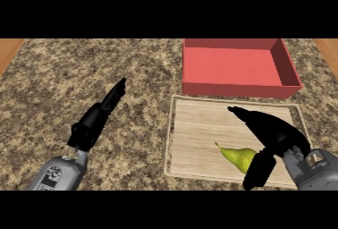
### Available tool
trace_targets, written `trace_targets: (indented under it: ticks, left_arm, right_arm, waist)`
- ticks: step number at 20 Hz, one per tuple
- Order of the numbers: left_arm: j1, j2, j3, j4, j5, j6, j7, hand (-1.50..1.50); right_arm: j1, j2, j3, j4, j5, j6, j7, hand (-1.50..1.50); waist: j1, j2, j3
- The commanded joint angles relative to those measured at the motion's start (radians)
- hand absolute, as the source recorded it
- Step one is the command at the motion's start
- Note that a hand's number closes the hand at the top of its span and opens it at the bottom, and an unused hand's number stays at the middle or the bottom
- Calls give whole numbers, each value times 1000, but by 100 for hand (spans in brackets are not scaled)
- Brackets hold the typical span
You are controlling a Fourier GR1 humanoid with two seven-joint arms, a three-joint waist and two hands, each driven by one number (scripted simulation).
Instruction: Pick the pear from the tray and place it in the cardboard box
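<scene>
A yellow-green pear (238, 157) lies on the wooden tray (198, 134), near its front right. My right hand (274, 134) hovers over the tray beside the pear, fingers stretched toward the far side and thumb hanging down just right of the fruit, partly covering it. The hand is open and holds nothing. Behind the tray stands a red open-topped box (290, 67) with nothing inside it. My left hand (99, 118) rests open over the bare counter at the left, fingers straight and pointing away.
The speckled granite counter (86, 67) spreads left of the tray and box. Wooden edges (8, 51) show at the far corners. The box sits close behind the tray's far rim.
</scene>
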Motion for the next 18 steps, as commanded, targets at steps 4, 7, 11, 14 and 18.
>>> trace_targets:
  ticks: [4,7,11,14,18]
  left_arm:
    - [-51,-65,13,57,-46,-4,5,0]
    - [34,-8,56,-3,-18,-55,-20,0]
    - [-24,-35,64,18,-24,-66,31,0]
    - [23,-30,75,-10,-38,-69,-12,0]
    - [89,-51,35,-65,-66,-57,-3,0]
  right_arm:
    - [66,31,-41,-10,107,45,7,-150]
    - [79,66,-5,44,166,52,-19,-150]
    - [22,132,-16,105,167,84,24,-150]
    - [62,159,0,109,193,86,8,-150]
    - [150,116,21,49,194,108,14,-150]
  waist:
    - [-11,0,0]
    - [-4,0,0]
    - [-2,1,0]
    - [-1,0,0]
    - [-3,-3,0]
